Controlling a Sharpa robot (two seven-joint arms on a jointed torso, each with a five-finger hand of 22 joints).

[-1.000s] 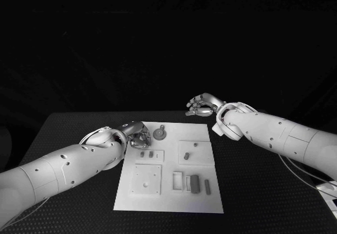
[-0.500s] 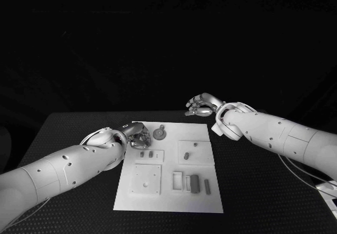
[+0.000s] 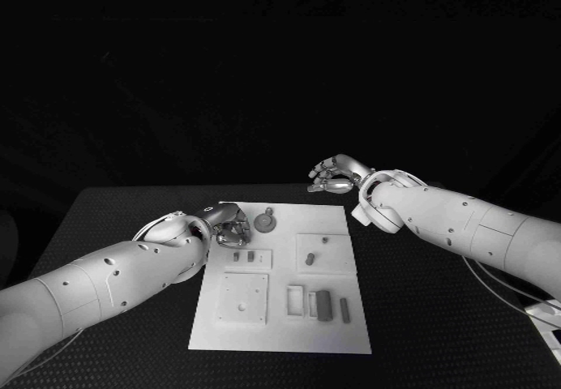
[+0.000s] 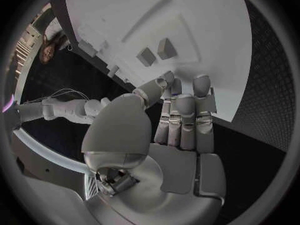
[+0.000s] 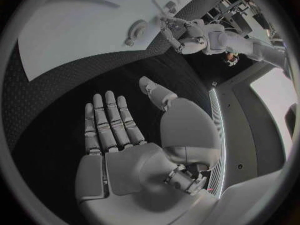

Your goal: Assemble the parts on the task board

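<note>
Two hands, you noted: left hand (image 3: 229, 230), holding nothing you could see, lay at the task board's (image 3: 333, 340) far left corner just beside the round part (image 3: 267, 221); right hand (image 3: 335, 176) hovered released, just beyond the board's far edge.

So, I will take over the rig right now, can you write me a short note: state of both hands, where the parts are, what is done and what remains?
Left hand: at the far left corner of the task board, fingers curled; whether it pinches anything cannot be told.
Right hand: raised beyond the board's far edge, open, holds nothing.
Parts: round part near the far edge beside the left hand; two small pegs in the square on the near side of it; one peg in the right square; bar parts in the near right area.
Done: cannot be judged from here.
Left: assembly, probably starting near the round part.
</note>
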